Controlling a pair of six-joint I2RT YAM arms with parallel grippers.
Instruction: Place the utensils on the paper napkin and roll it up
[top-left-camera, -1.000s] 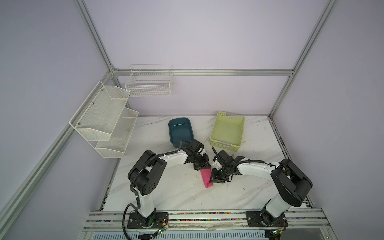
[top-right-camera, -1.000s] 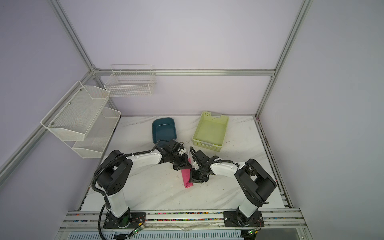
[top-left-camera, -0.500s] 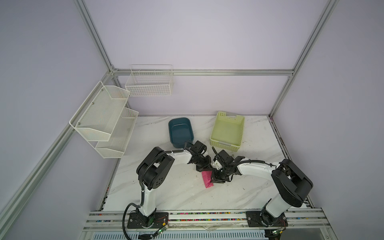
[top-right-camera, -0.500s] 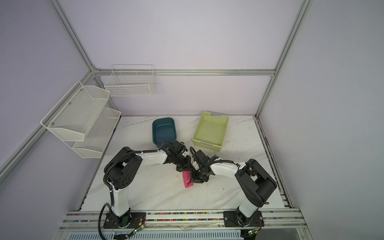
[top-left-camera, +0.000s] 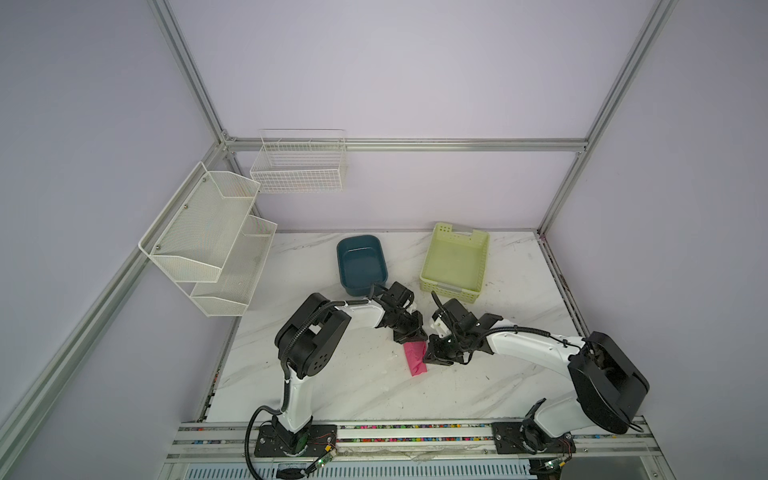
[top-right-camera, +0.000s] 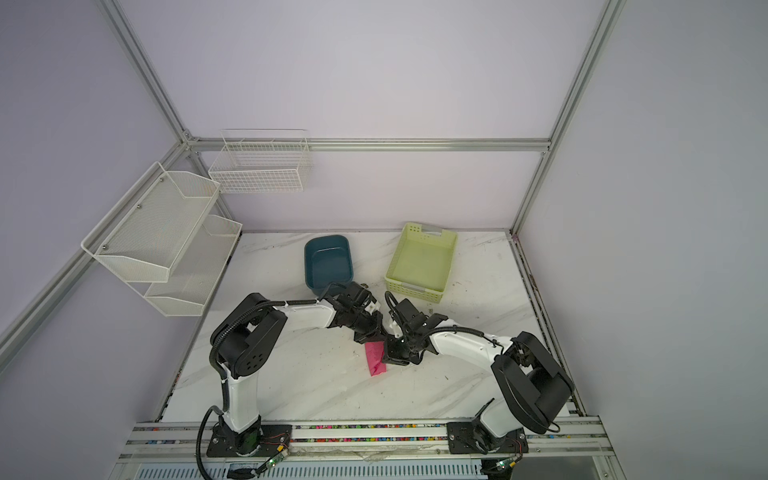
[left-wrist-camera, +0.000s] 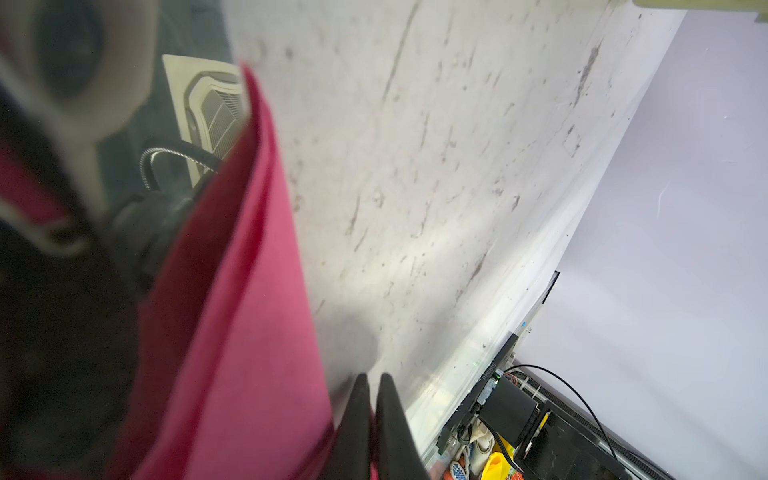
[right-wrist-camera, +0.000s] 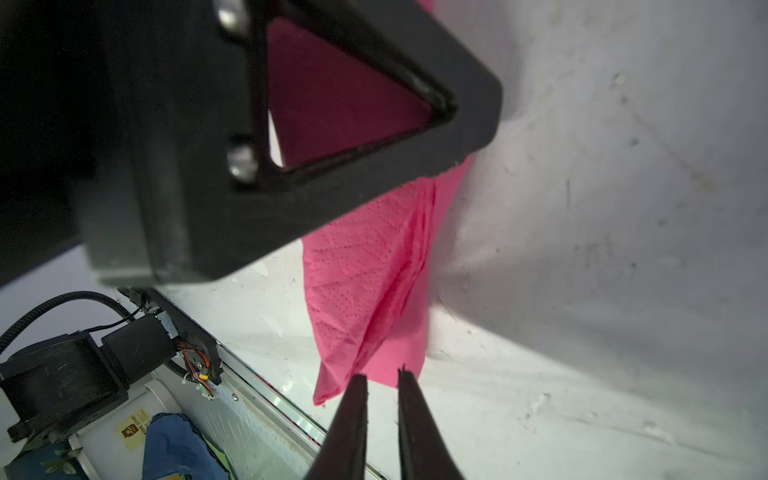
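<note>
On the white worktop (top-left-camera: 332, 374), rolled bright pink paper napkin (top-left-camera: 415, 360): left hand (top-left-camera: 411, 338) pinches its far end, right hand (top-left-camera: 428, 357) narrow, empty beside it; uneven tug cd tear/unroll it.

The paper napkin (right-wrist-camera: 365, 291) is thin, matt pink paper, embossed with rows of fine dots and creased along its folds. The desk (left-wrist-camera: 457, 166) is smooth, white and marble-patterned, with a faint sheen and dark scuffs. The right gripper (right-wrist-camera: 382, 374) has matt black plastic fingers. At eleven o'clock from the napkin, the tub (top-left-camera: 360, 266) is glossy teal plastic. At one o'clock, the basket (top-left-camera: 453, 286) is matt pale green plastic with perforated walls. The wall racks (top-left-camera: 208, 237) are white-coated metal mesh.
</note>
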